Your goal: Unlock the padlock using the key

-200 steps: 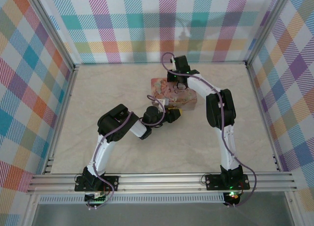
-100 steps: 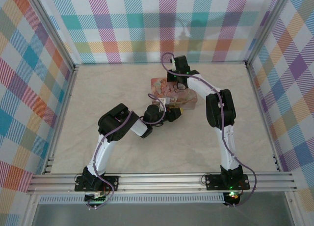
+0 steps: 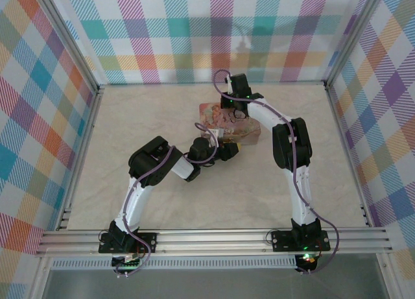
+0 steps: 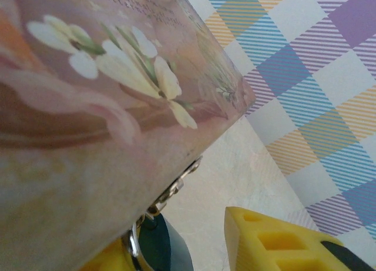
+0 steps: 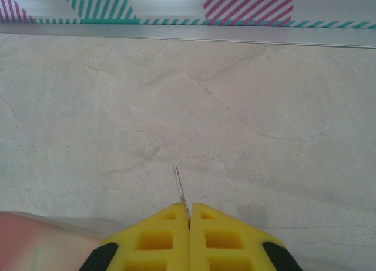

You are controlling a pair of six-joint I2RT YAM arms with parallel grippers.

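The padlock (image 4: 160, 247) has a dark teal body and a silver shackle, and it hangs from a metal hasp (image 4: 176, 186) on the side of the pink flowered tin (image 4: 88, 106). My left gripper (image 4: 188, 238) is open around the padlock. The padlock lies against the lower left finger, and a gap separates it from the right finger (image 4: 276, 241). My right gripper (image 5: 189, 209) is shut on the key (image 5: 180, 186), whose thin metal blade sticks out from between the fingertips over the table. In the top view the right gripper (image 3: 232, 111) hangs over the tin (image 3: 220, 120), and the left gripper (image 3: 228, 150) is at the tin's near side.
The tin stands mid-table on the pale marble-look surface (image 3: 162, 117). Plaid walls (image 3: 39, 117) with aluminium rails enclose the table on three sides. In the right wrist view the back rail (image 5: 188, 34) runs ahead of the key tip.
The left arm's wrist and elbow have shifted very slightly at the tin's near side. The right arm holds still with the key.
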